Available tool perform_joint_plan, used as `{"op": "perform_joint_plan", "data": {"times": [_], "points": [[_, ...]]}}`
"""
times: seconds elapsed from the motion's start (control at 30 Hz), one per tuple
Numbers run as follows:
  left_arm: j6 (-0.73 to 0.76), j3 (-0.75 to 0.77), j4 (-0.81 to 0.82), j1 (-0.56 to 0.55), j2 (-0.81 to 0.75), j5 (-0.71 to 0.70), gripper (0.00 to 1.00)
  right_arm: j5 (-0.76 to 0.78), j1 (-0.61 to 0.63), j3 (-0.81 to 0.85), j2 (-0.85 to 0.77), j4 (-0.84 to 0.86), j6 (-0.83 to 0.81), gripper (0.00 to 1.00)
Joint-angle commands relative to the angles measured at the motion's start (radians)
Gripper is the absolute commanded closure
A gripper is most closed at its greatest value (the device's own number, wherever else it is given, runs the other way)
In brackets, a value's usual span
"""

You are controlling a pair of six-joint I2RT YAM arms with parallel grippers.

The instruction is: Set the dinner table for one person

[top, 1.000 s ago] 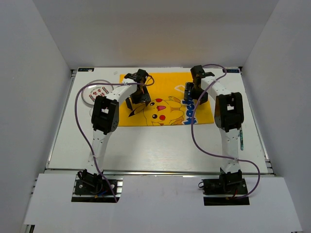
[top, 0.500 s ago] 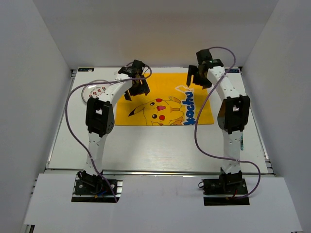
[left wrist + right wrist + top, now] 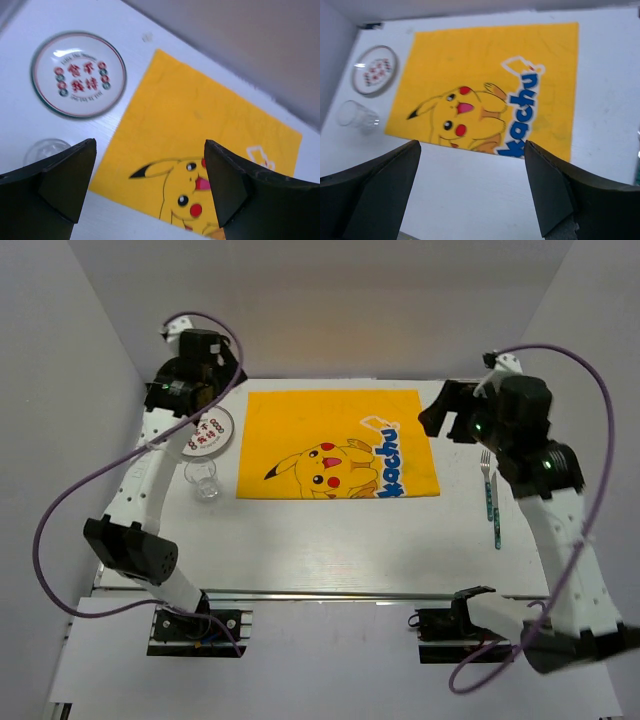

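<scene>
The left pincer (image 3: 150,155) is hanging spread and empty over the upper left of the surface (image 3: 330,540), near the printed plate (image 3: 208,430); the right pincer (image 3: 472,155) is hanging likewise spread and empty at upper right.

White worktop (image 3: 20,112): round printed plate (image 3: 78,75); clear glass (image 3: 45,149) near it; yellow Pikachu mat (image 3: 210,135) alongside; left claw (image 3: 149,150), fingers spread apart.

The flat yellow mat (image 3: 335,445) leaves open passage over the middle of the dinner table (image 3: 330,545), and the near strip is bare. At the left, a plate (image 3: 205,432) and an upright glass (image 3: 204,480) crowd together. At the right lie a fork (image 3: 487,483) and a teal-handled utensil (image 3: 497,523).
</scene>
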Motion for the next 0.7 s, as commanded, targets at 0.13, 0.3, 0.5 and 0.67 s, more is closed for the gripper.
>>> {"op": "perform_joint_plan", "data": {"times": [0.13,0.3,0.5,0.67], "points": [[-0.008,0.284,-0.126,0.235,0.298,0.116,0.02,-0.293,0.001,-0.149,-0.151,0.093,0.007,0.11],[-0.065,0.145,-0.01,0.396,0.268,0.231,0.02,-0.408,0.001,-0.217,-0.209,0.104,0.013,0.11],[-0.08,0.019,0.058,0.482,0.329,0.259,0.02,-0.523,0.002,-0.395,-0.309,0.222,0.07,0.11],[-0.093,-0.111,0.127,0.534,0.346,0.26,0.03,-0.586,0.005,-0.386,-0.308,0.214,0.056,0.11]]}}
